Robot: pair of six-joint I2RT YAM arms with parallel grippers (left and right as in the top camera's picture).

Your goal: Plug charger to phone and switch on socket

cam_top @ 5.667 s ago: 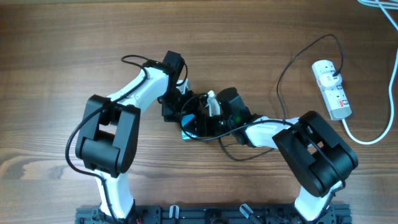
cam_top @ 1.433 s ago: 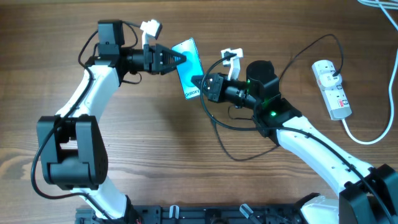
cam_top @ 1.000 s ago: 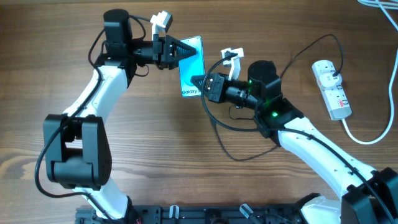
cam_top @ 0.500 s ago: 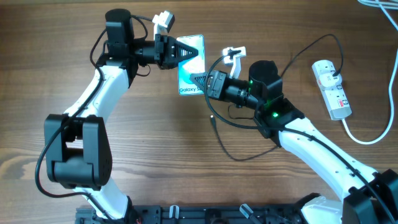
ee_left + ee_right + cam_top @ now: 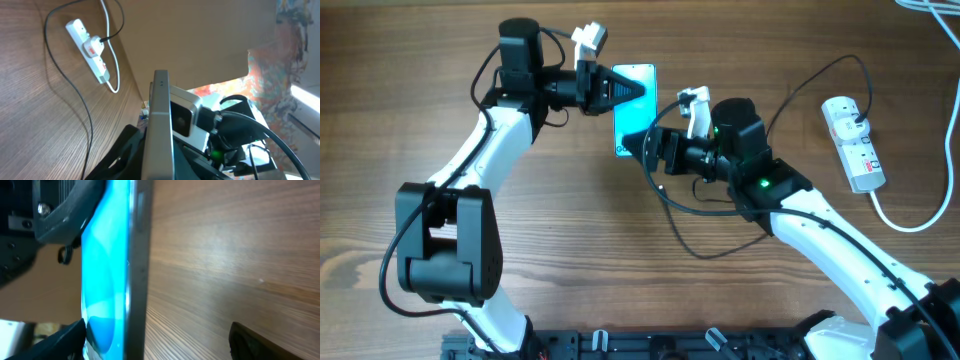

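Phone (image 5: 634, 118) gripped at its upper edge by the left hand (image 5: 632, 88), right hand (image 5: 650, 152) spread wide at the phone's lower edge, socket (image 5: 853, 145) laid well right of the phone.

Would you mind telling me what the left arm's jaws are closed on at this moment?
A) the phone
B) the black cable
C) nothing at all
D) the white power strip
A: in the overhead view the left arm's jaws are shut on one end of the phone, and the left wrist view shows its thin edge between them. The power strip lies apart at the right.
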